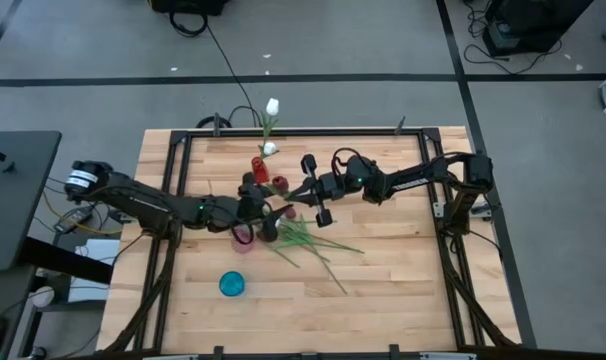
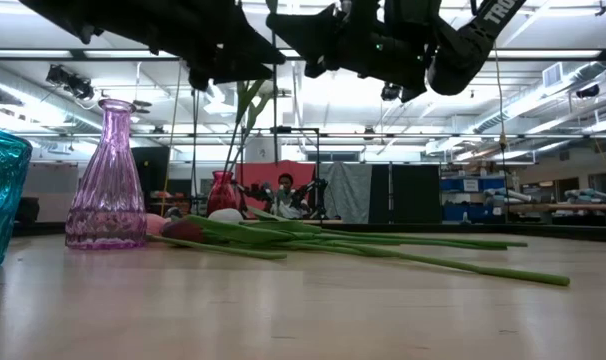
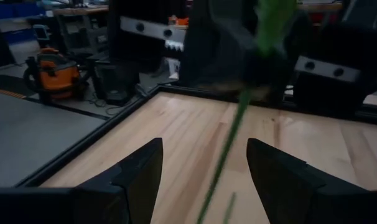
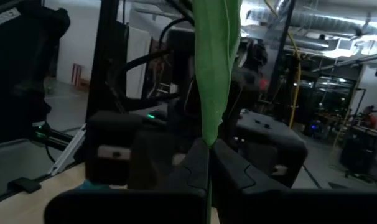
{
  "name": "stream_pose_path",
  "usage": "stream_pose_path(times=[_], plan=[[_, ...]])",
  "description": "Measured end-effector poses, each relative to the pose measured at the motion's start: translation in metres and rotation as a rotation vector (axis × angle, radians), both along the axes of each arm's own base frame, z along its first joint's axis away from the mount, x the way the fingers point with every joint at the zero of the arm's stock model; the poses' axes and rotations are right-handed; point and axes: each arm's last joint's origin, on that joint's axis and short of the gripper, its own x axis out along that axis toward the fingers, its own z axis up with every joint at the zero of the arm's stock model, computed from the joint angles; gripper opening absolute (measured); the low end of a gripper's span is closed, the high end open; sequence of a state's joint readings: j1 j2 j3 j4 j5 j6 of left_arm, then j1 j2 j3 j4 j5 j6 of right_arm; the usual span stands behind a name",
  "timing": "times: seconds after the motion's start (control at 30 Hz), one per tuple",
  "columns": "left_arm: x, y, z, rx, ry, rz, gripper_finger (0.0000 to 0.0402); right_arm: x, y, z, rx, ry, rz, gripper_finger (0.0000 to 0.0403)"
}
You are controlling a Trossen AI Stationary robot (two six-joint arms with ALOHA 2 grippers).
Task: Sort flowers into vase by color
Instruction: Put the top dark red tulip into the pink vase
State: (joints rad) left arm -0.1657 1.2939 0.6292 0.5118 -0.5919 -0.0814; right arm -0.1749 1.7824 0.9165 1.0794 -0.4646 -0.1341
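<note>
Several tulips (image 1: 308, 238) lie in a loose pile on the table's middle, stems toward the right; they also show in the low view (image 2: 333, 240). Two white tulips (image 1: 271, 105) stand in a red vase (image 1: 260, 170) at the far side. My right gripper (image 4: 207, 155) is above the pile's left end and shut on a green leaf (image 4: 216, 74); it also shows in the high view (image 1: 288, 195). My left gripper (image 3: 204, 162) is open, facing it from the left (image 1: 261, 205). A blurred green stem (image 3: 229, 149) runs between the left fingers; its flower head is hidden. My right gripper pinches a green leaf or stem at its lower part (image 4: 208, 142) between its two shut fingers. The fingers come level from the table's right. The leaf stands up past the fingertips, clear of the table. What hangs below the fingers is hidden.
A pink glass vase (image 1: 243, 238) stands just near of my left gripper, at the left in the low view (image 2: 106, 180). A blue vase (image 1: 232, 285) stands nearer the front edge. A black frame (image 1: 183, 135) runs along the table's edges.
</note>
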Motion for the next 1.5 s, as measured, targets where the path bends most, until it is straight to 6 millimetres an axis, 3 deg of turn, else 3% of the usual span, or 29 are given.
stream_pose_path(times=[0.1,0.2,0.47,0.53,0.73,0.93,1.03,1.27,1.5], plan=[[0.004,0.002,-0.004,-0.001,-0.001,0.010,0.0233,0.000,-0.002,0.000,0.002,0.005,-0.018,0.0016],[0.006,0.004,-0.003,-0.006,-0.034,0.017,0.0200,0.000,-0.004,-0.003,-0.001,0.026,-0.038,0.0016],[0.007,0.004,-0.002,-0.007,-0.043,-0.002,0.0039,0.001,-0.005,-0.006,-0.006,0.054,-0.046,0.0019],[0.007,0.004,-0.002,0.001,-0.036,-0.024,0.0014,0.001,-0.005,-0.007,-0.004,0.064,-0.045,0.0026],[-0.002,0.003,0.007,0.000,-0.034,-0.056,0.0014,-0.003,-0.015,-0.007,0.038,0.128,-0.031,0.0080],[-0.034,0.001,0.031,-0.052,-0.020,-0.123,0.0013,-0.030,-0.045,0.010,0.090,0.291,0.074,0.0127],[-0.054,0.003,0.042,-0.121,-0.031,-0.179,0.0013,-0.043,-0.056,0.009,0.087,0.341,0.125,0.0133],[-0.094,0.003,0.051,-0.187,0.068,-0.405,0.0015,-0.060,-0.064,-0.024,0.155,0.446,0.096,0.0132],[-0.130,0.008,0.069,-0.183,0.014,-0.464,0.0016,-0.062,-0.062,-0.027,0.156,0.446,0.096,0.0132]])
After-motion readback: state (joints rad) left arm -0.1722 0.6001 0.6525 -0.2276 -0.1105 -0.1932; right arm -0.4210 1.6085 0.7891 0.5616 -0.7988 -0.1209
